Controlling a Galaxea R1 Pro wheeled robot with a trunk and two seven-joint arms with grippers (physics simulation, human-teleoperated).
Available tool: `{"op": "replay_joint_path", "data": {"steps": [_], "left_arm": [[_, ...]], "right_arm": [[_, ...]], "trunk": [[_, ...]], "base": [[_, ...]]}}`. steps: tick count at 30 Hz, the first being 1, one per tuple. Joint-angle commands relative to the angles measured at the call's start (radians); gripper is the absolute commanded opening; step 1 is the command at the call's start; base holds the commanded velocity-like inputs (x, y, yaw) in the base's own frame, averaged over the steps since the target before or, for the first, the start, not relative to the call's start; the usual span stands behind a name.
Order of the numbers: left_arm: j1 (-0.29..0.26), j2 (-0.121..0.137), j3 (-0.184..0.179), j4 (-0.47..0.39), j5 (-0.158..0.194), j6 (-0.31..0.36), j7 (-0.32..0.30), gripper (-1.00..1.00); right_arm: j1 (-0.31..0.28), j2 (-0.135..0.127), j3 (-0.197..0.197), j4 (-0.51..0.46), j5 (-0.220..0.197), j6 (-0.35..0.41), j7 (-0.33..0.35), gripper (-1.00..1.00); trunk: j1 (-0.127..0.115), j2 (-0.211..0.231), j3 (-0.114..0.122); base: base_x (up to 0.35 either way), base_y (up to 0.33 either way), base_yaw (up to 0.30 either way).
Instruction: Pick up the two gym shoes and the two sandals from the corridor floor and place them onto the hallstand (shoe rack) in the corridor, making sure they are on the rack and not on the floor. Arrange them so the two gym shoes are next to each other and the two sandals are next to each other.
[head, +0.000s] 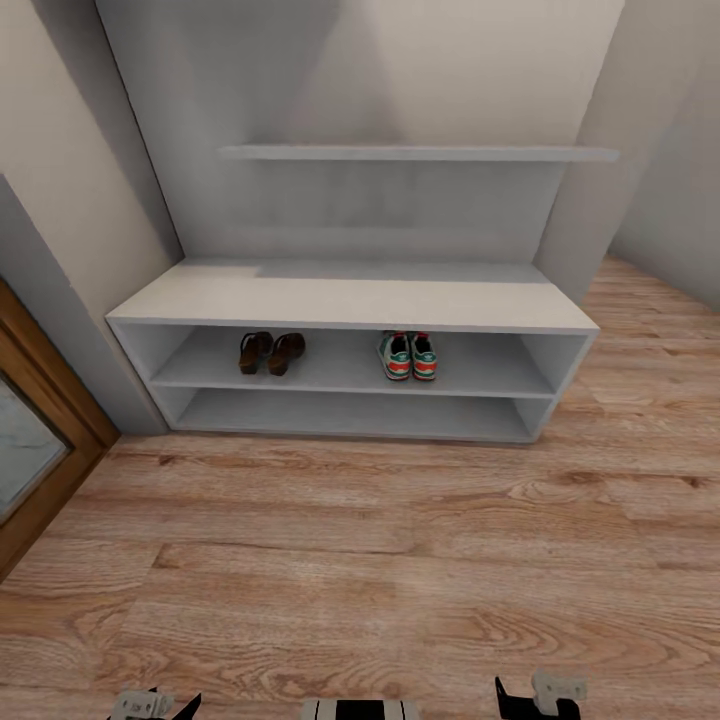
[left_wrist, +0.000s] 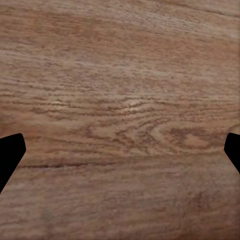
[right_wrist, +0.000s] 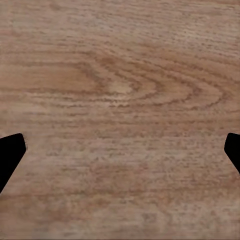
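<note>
Gym shoes (head: 409, 356), white, teal-striped, red-orange heels

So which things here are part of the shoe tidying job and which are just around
Part of the job:
gym shoes
sandals
hallstand
corridor floor

Just around:
floating wall shelf
wooden door frame

Pale grey walls (head: 400, 80), thin floating shelf (head: 415, 153), wood-framed door (head: 40, 440) at left
</note>
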Motion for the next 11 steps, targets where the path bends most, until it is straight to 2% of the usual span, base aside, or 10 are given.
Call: {"op": "replay_joint_path", "data": {"steps": [1, 11], "left_arm": [[-0.001, 0.000, 0.003, 0.001, 0.006, 0.002, -0.009, 1.00], [-0.001, 0.000, 0.005, 0.000, 0.006, 0.001, -0.009, 1.00]], "right_arm": [[0.000, 0.001, 0.009, 0.000, -0.005, -0.002, -0.004, 1.00], [0.004, 0.009, 0.009, 0.000, -0.005, -0.002, -0.004, 1.00]], "trunk": [[0.000, 0.000, -0.001], [0.000, 0.000, -0.001]], "base": [[0.000, 0.000, 0.000], [0.000, 0.000, 0.000]]}}
